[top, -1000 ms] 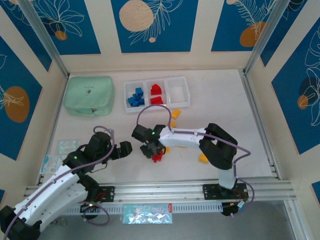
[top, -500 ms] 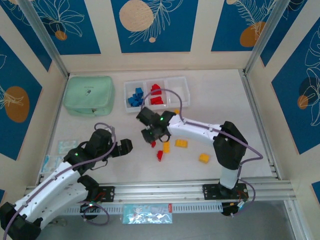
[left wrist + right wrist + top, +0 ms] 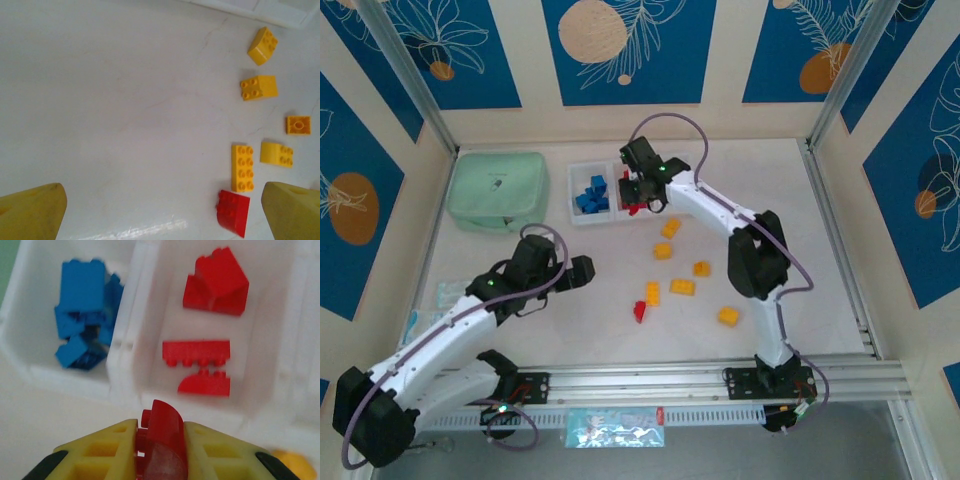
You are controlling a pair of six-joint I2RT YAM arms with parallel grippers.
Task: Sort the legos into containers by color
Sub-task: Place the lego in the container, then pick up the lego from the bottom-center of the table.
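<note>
Lego (image 3: 162, 419), red, half hidden between pinched fingers (image 3: 102, 445) of right gripper (image 3: 161, 436); left gripper (image 3: 162, 210) gaping, empty, fingertips (image 3: 30, 212) cropped.

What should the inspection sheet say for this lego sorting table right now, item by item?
Surface: white table, bare apart from scattered bricks.
Job's things: in the containers, blue bricks in the left bin, red bricks in the middle bin; six yellow bricks and one loose red brick on the table.
Clutter: mint-green pouch left of the bins; plastic packets by the left edge.
Grippers: right gripper shut on a held red brick at the middle bin's near rim; left gripper open over the table, empty.
Cables: purple cables loop over both arms.
Surroundings: blue-and-cream wall panels, aluminium frame.
</note>
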